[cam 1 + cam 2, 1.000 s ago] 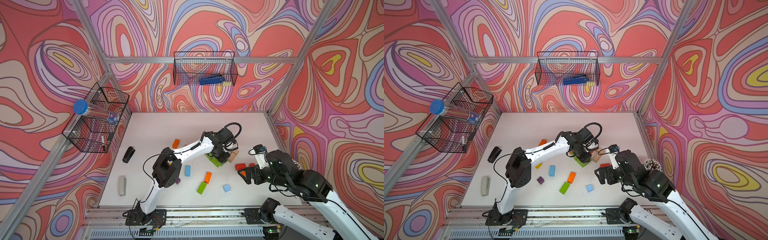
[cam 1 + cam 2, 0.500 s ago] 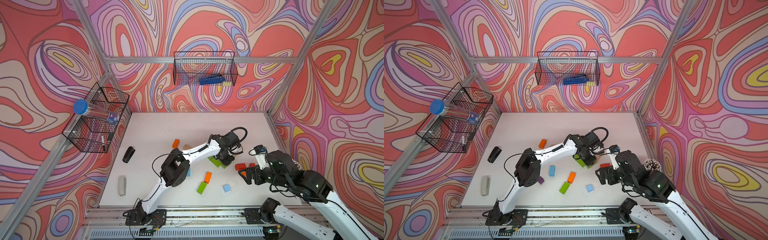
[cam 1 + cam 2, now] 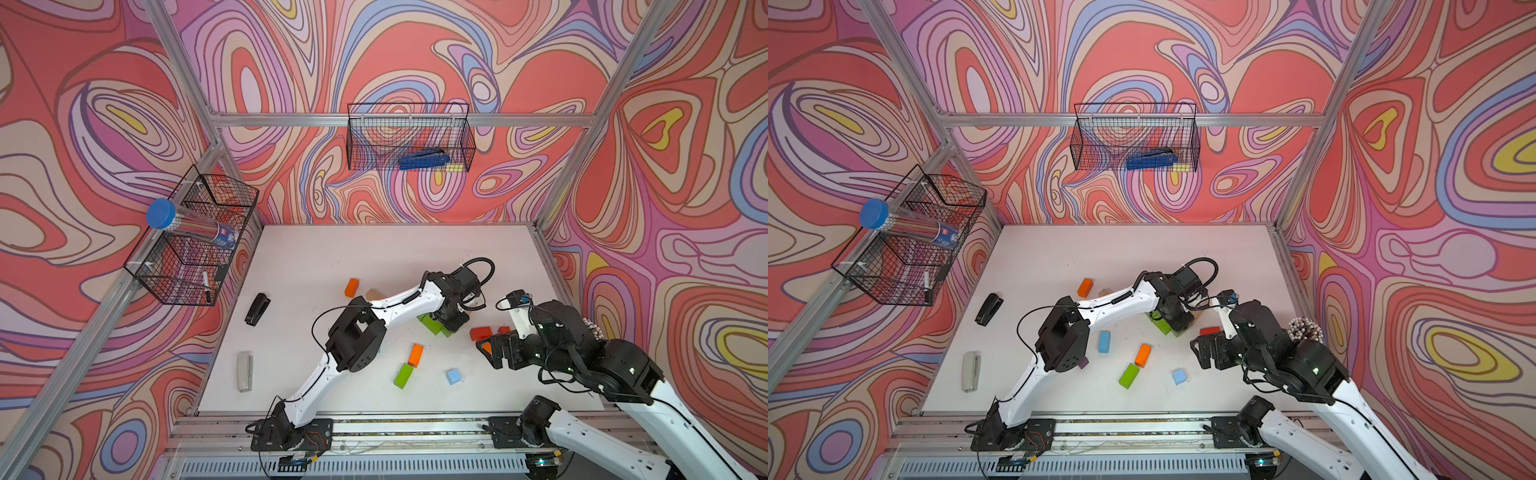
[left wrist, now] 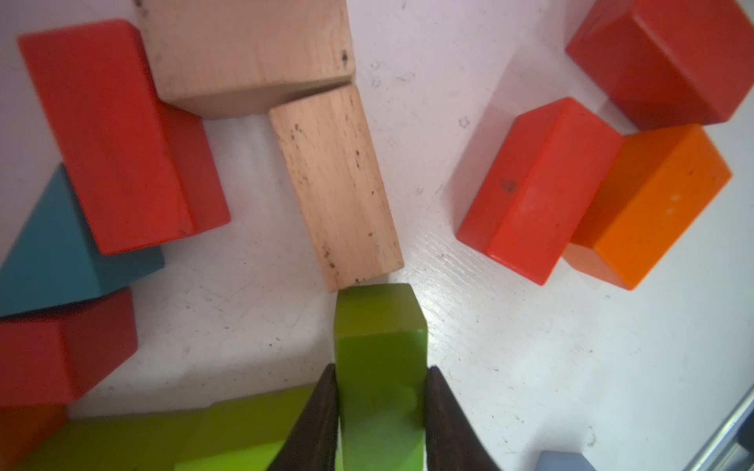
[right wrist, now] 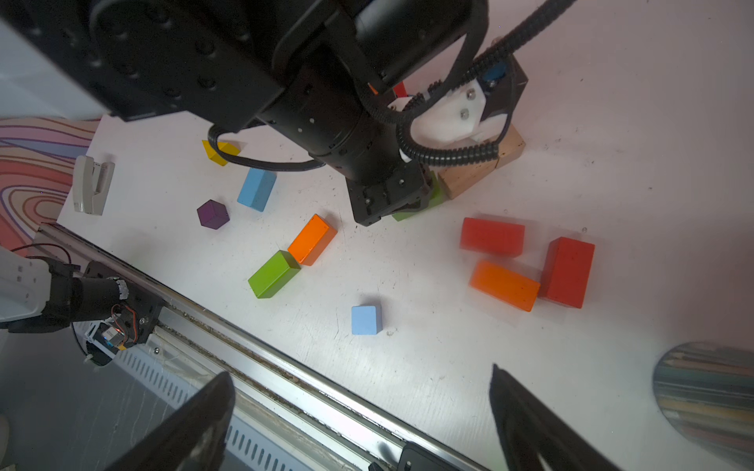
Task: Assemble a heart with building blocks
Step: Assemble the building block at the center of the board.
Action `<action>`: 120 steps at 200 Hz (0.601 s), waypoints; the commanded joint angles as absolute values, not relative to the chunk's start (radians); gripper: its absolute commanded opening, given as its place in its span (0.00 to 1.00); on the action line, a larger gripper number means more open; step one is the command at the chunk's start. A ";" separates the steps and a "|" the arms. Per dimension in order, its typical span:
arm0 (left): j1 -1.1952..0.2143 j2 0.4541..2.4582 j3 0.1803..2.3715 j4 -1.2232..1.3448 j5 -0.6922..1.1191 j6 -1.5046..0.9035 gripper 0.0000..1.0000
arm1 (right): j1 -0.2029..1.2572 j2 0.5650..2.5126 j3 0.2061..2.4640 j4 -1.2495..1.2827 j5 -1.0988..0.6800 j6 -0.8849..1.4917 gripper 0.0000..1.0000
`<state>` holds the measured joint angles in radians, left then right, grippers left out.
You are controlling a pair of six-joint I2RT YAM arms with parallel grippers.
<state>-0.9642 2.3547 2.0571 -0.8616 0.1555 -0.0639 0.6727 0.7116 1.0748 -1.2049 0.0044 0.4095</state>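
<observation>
My left gripper is shut on a green block that is low over the table; the block's end meets a plain wood brick. Around it lie red bricks, an orange brick and a teal triangle. In both top views this gripper is at the block cluster right of centre. My right gripper is open and holds nothing, hovering by the front right. Loose orange, green, light blue and purple blocks lie toward the front.
A black stapler and a grey stapler lie near the table's left edge. Wire baskets hang on the back wall and the left wall. An aluminium rail runs along the front edge.
My left arm has mainly moved down toward the table, still gripping the green block. The right arm has not moved.
</observation>
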 commanded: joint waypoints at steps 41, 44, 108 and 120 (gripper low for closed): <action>-0.968 2.402 2.092 -0.853 0.138 -0.071 0.31 | 0.669 0.717 1.065 -1.210 0.015 0.401 0.98; -0.968 2.402 2.092 -0.854 0.137 -0.071 0.31 | 0.669 0.716 1.065 -1.209 0.017 0.402 0.98; -0.968 2.408 2.100 -0.848 0.127 -0.089 0.46 | 0.669 0.713 1.068 -1.211 0.008 0.409 0.98; -0.968 2.402 2.105 -0.850 0.123 -0.096 0.51 | 0.669 0.711 1.071 -1.210 0.001 0.412 0.98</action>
